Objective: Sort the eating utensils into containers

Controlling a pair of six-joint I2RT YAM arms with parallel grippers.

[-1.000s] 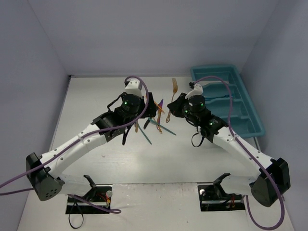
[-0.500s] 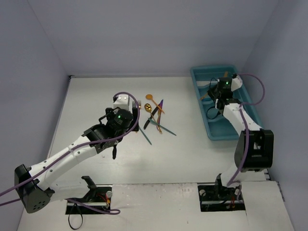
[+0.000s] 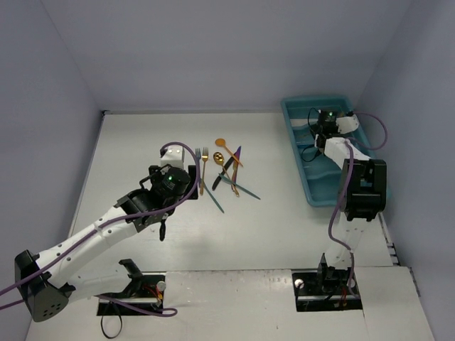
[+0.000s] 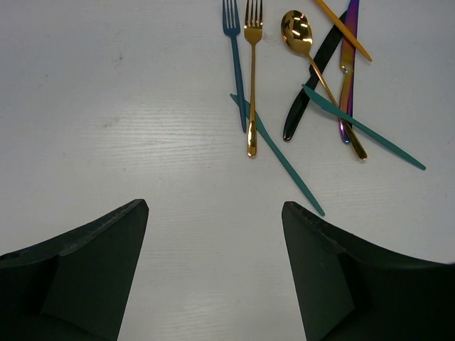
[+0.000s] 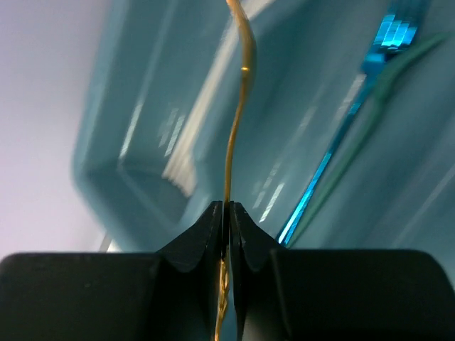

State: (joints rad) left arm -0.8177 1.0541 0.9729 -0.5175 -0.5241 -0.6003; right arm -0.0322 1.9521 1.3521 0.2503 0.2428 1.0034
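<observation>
Right wrist view: my right gripper (image 5: 227, 207) pinches a thin gold utensil (image 5: 240, 92) over the teal tray (image 5: 135, 92). I see my left gripper (image 4: 213, 209) spread wide, empty, near loose utensils (image 4: 252, 92).

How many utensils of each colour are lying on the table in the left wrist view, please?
Gold: 3 (gold fork, gold spoon, slim gold piece)
Teal: 3 (teal fork, teal knife, long teal piece)
Black: 1 (black knife)
Purple-iridescent: 1 (purple knife)
Total: 8
</observation>
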